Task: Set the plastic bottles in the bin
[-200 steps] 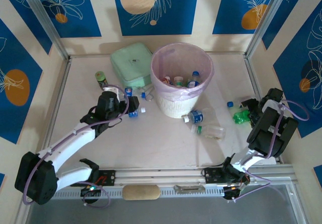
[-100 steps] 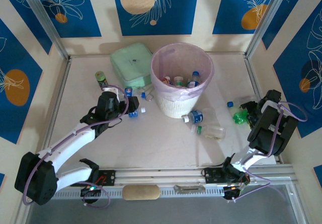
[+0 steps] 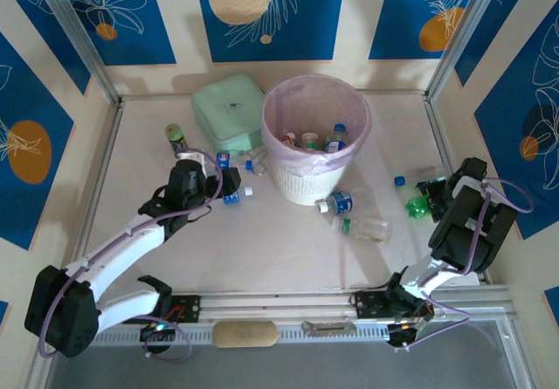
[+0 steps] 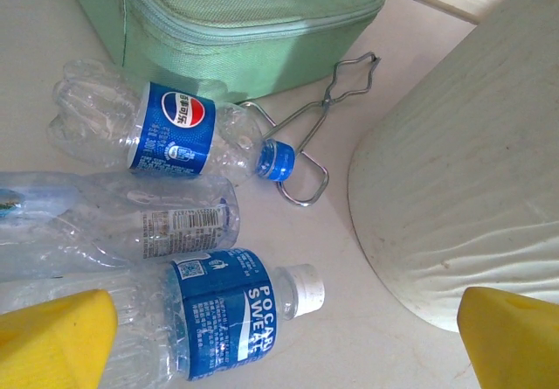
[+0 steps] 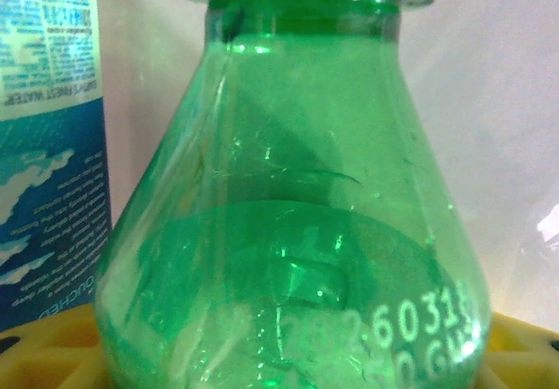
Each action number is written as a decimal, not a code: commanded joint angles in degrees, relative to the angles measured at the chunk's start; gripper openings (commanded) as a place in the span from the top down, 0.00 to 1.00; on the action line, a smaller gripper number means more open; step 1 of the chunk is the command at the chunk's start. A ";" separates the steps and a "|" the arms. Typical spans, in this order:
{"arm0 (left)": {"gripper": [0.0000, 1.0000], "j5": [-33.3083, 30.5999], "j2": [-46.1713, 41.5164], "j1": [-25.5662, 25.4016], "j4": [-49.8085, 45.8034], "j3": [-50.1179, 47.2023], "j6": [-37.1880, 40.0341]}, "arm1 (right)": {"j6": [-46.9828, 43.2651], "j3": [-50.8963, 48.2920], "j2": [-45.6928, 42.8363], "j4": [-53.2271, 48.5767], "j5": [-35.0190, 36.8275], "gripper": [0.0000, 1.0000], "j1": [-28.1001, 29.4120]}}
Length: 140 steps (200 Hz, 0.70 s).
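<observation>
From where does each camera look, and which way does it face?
Top external: high behind the bases, facing down on the table; left arm and right arm show.
Left wrist: facing down at plastic bottles beside the bin; yellow fingertips of open jaws show.
Right wrist: very near the green bottle; a yellow pad shows below.
Shared: top and left wrist, the bin; top and right wrist, the green bottle.

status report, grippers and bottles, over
Left gripper open over loose bottles beside bin. Right gripper at green bottle, grip unconfirmed. Metal tongs lie by left bottles.
</observation>
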 commanded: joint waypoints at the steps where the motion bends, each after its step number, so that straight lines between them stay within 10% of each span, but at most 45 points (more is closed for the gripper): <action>1: 0.00 -0.74 -0.09 0.55 1.16 -0.49 -0.60 | -1.10 -0.76 -3.15 -0.76 -2.54 0.40 0.44; 140: 0.00 2.35 4.52 1.69 5.05 0.27 -4.36 | -4.13 14.96 -28.48 -7.35 -19.68 0.44 13.05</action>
